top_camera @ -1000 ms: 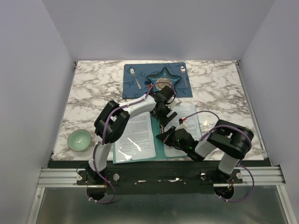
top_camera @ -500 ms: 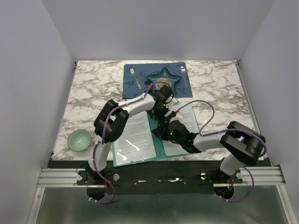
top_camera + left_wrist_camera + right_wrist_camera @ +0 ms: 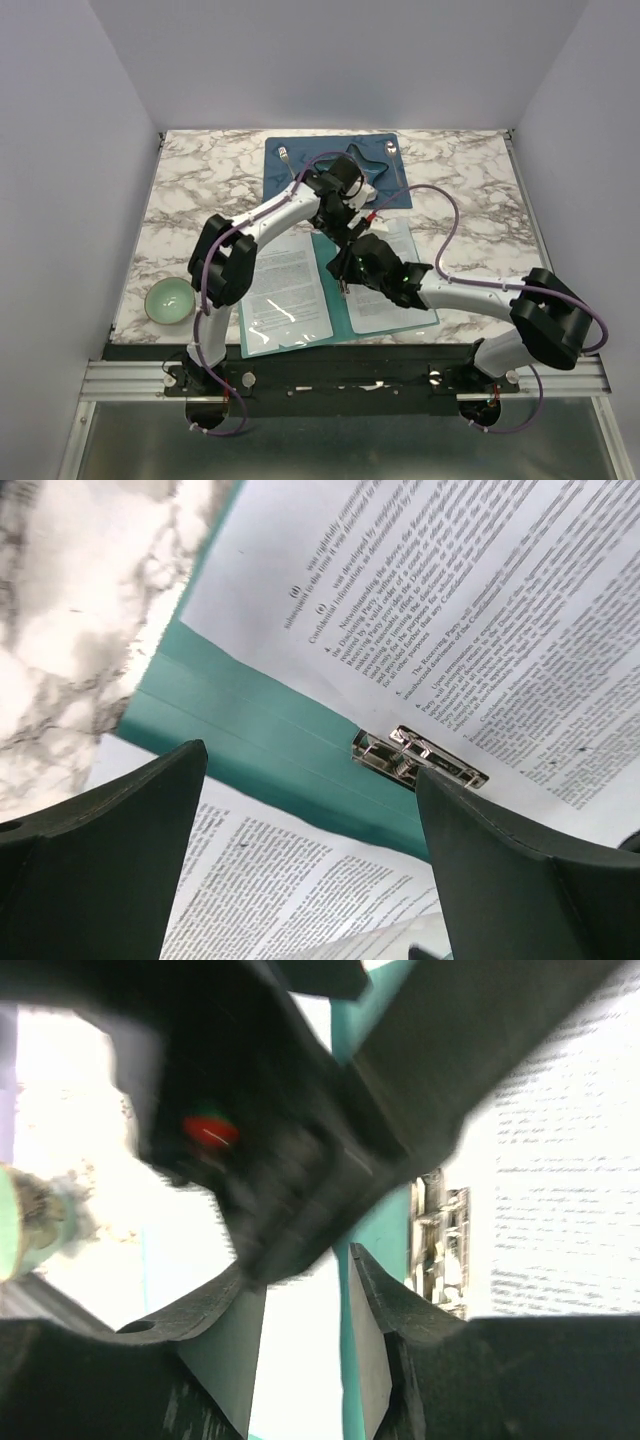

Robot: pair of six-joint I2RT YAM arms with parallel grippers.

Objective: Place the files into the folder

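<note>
Print on files [image 3: 480,610] is tiny; "Receiving Party" and "Confidential Information" read in left wrist view, rest too fine. Folder [image 3: 345,312] lies open near table's [image 3: 200,200] front edge, 1 stack on its left half, 1 sheet on the right by the clip [image 3: 420,758]. Table runs on well past folder both sides; placemat [image 3: 285,185] just behind, bowl [image 3: 170,300] front left. Both arms crowd over spine. Left pincer [image 3: 310,765] wide open above spine, holds nothing. Right pincer [image 3: 305,1290] approx half open, nothing betw. fingers.
</note>
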